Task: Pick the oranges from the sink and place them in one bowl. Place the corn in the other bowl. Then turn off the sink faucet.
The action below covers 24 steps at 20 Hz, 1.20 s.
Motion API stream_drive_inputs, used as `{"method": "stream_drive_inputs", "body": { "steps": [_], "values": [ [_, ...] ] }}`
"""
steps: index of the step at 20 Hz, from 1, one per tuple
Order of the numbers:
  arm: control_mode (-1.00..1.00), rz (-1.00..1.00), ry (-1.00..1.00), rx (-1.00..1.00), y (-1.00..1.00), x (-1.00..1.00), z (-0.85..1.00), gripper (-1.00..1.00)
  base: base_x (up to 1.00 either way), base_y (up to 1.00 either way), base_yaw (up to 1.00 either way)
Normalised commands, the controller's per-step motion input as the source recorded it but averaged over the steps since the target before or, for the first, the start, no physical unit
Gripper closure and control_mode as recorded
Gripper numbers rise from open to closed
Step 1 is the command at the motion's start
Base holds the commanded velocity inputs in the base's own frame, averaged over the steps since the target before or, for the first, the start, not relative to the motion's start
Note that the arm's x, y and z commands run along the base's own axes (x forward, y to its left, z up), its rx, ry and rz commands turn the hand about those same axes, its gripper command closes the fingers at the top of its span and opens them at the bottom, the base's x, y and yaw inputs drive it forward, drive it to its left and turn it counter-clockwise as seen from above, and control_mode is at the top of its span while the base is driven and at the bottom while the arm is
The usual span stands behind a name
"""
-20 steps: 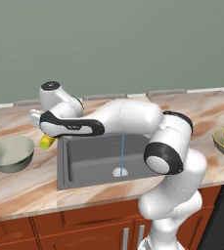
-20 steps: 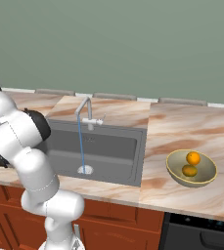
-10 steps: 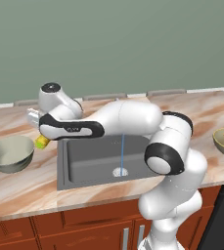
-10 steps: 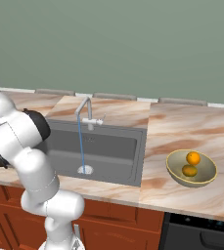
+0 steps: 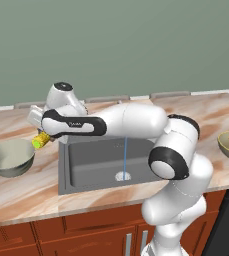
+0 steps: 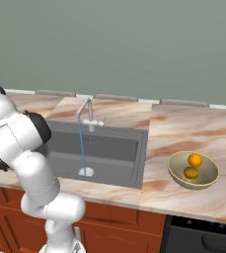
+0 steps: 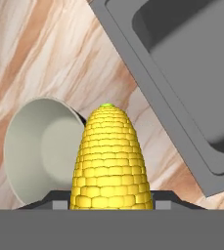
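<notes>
My gripper [image 5: 42,134] is shut on the corn [image 5: 41,141], a yellow knobbly cob with a green tip, held in the air over the counter just left of the sink [image 5: 86,167]. In the hand view the corn [image 7: 108,156] points up beside the rim of the pale grey-green bowl [image 7: 40,146], which lies just left of it [image 5: 10,157]. Two oranges [image 6: 195,159] [image 6: 190,172] rest in the olive bowl [image 6: 206,180] on the right counter. The faucet [image 6: 87,114] runs a thin stream of water [image 6: 81,150] into the sink [image 6: 119,148].
The marbled tan counter [image 5: 16,192] surrounds the dark basin, whose edge [image 7: 147,93] runs close to the right of the corn. The green wall [image 6: 114,44] backs the counter. My white arm [image 5: 131,120] spans the sink from right to left.
The gripper has carried the corn a little to the left, closer to the pale bowl. The water keeps running and the oranges lie still.
</notes>
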Motion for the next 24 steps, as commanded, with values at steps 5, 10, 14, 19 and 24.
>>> {"method": "stream_drive_inputs", "body": {
  "steps": [5, 10, 14, 19, 24],
  "values": [
    [-1.00, -0.01, 0.00, 0.12, 0.20, 0.03, 0.00, 1.00, 0.00, 0.00, 0.00],
    [-1.00, -0.02, 0.00, 0.06, 0.24, 0.00, 0.00, 1.00, 0.00, 0.00, 0.00],
    [-1.00, -0.04, 0.01, 0.01, 0.28, 0.00, 0.00, 1.00, 0.00, 0.00, 0.00],
    [-1.00, -0.08, 0.00, 0.00, 0.29, 0.00, 0.00, 1.00, 0.00, 0.00, 0.00],
    [-1.00, -0.09, 0.00, 0.00, 0.30, 0.00, 0.00, 1.00, 0.00, 0.00, 0.00]
  ]
}}
